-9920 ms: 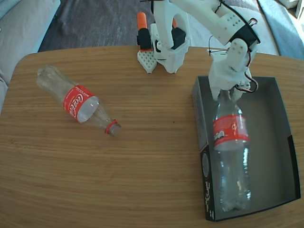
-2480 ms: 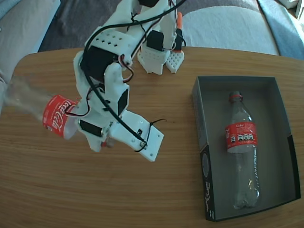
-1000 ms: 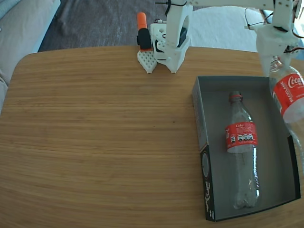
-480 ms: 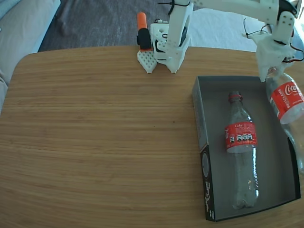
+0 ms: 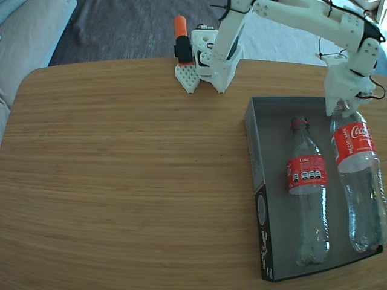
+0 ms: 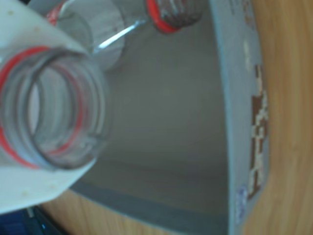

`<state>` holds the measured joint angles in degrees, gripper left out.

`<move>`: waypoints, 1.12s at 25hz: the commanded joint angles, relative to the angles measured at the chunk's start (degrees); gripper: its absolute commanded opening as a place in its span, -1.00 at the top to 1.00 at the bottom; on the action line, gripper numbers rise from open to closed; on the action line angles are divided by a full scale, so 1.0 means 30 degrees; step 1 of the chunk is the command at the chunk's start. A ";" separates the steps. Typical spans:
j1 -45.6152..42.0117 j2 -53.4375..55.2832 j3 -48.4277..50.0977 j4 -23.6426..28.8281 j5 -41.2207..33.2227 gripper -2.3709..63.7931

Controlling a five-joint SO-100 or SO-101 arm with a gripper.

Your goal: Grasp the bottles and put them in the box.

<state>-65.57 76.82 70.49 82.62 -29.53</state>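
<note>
Grey inside and black outside, your box sits on the right of the wooden table in the fixed view, and both bottles are in it. One bottle lies flat down the middle of the box, neck toward the far wall, red label up, base near the front wall. The second bottle lies along the right wall, just beside the first and roughly parallel to it, its neck raised at the far end where your gripper has it.

Look at the wrist view: the held bottle's open mouth with its red ring fills the left side, pressed against a white finger, so the gripper is closed on the neck. The other finger is hard to make out there. Above it you can see the first bottle's red-ringed neck against the grey floor, and the box's printed side meets the table at right.

Your arm reaches from its base at the table's far edge, beside an orange and white piece.
</note>
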 commanded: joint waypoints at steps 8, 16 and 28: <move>0.0117 -0.0322 -0.2373 -0.0205 0.0322 0.94; 0.0059 -0.0850 -0.1729 -0.0879 0.0498 0.81; -0.0059 -0.1230 -0.0791 -0.1406 0.0498 0.82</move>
<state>-65.30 71.72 68.73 79.10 -28.30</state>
